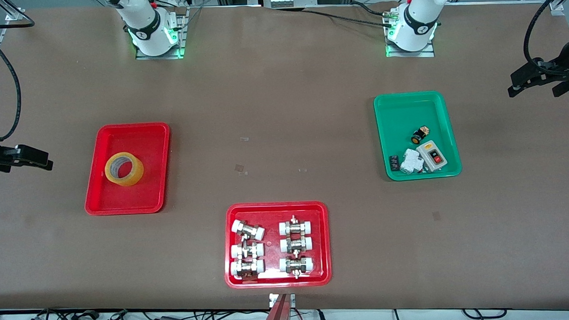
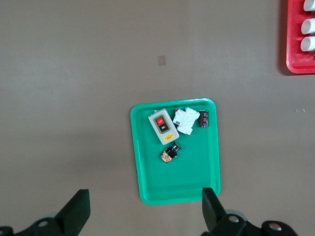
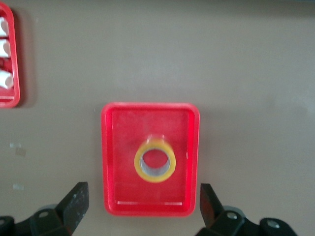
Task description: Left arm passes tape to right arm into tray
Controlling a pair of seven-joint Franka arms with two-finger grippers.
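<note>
The yellow tape (image 1: 124, 180) lies flat in the plain red tray (image 1: 137, 136) toward the right arm's end of the table. In the right wrist view the tape (image 3: 155, 178) sits near the middle of the tray (image 3: 123, 128). My right gripper (image 1: 43, 161) is open and empty, high up past the tray's outer side; in its wrist view the gripper (image 3: 141, 199) frames the tray's rim. My left gripper (image 1: 532, 82) is open and empty, high up near the left arm's end of the table; in its own wrist view it (image 2: 142, 209) hangs by the edge of a green tray.
A green tray (image 1: 406, 113) with switch parts sits toward the left arm's end and also shows in the left wrist view (image 2: 197, 172). A red tray of pipe fittings (image 1: 277, 210) lies nearest the front camera, mid-table.
</note>
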